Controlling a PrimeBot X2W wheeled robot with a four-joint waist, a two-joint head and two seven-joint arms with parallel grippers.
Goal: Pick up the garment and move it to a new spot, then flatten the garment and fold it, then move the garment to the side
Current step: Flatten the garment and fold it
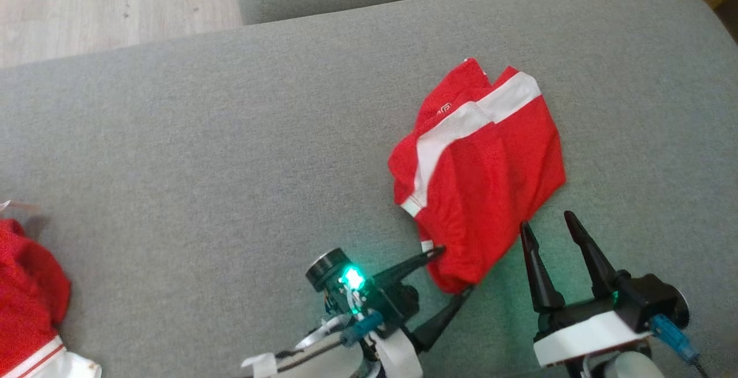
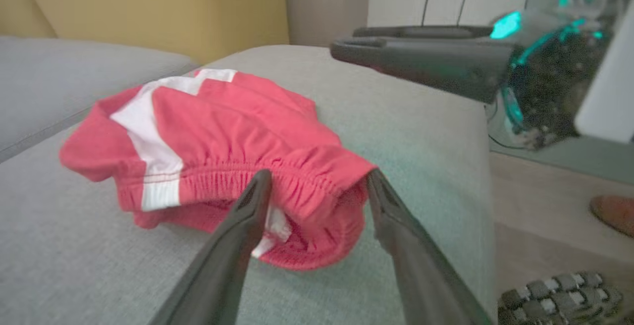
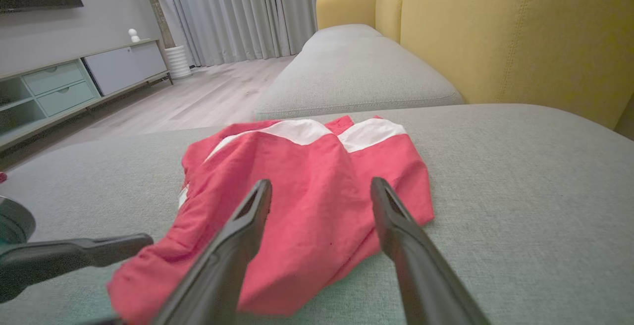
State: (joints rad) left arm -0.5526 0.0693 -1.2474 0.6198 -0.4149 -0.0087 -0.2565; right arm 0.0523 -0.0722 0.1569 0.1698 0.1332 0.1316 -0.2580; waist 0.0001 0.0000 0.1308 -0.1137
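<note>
A wide grey cushion (image 1: 230, 136) is the surface that bears everything. A second grey cushion (image 3: 356, 72) lies beyond it, and a yellow backrest (image 3: 495, 32) rises along its far right side. Pale wood floor (image 1: 115, 3) shows past the cushion's far left edge, with long curtains (image 3: 247, 13) and a low cabinet (image 3: 74, 82) standing farther off in the room.

The garment (image 1: 484, 176) is a pair of red shorts with a broad white stripe. It lies loosely bunched and partly doubled over on the right half of the cushion, with the stripe running slantwise across its upper part. Its gathered elastic waistband is at the near end, towards the robot. A second heap of red cloth (image 1: 26, 286) with a white edge lies at the cushion's near left, well apart from the shorts.

The left tool (image 1: 455, 269) reaches in from the lower middle and points right. Its fingers are spread apart, with the near corner of the waistband lying between them. In the left wrist view one finger (image 2: 247, 206) crosses in front of the gathered band, beside a small white label. The other stands at the band's right end, and neither is pressed shut on the cloth.

The right tool (image 1: 547, 220) sits just beside the garment's near right edge and points up the view. Its fingers are also apart, and the left tip is right at the hem. Whether it touches the cloth cannot be told.
</note>
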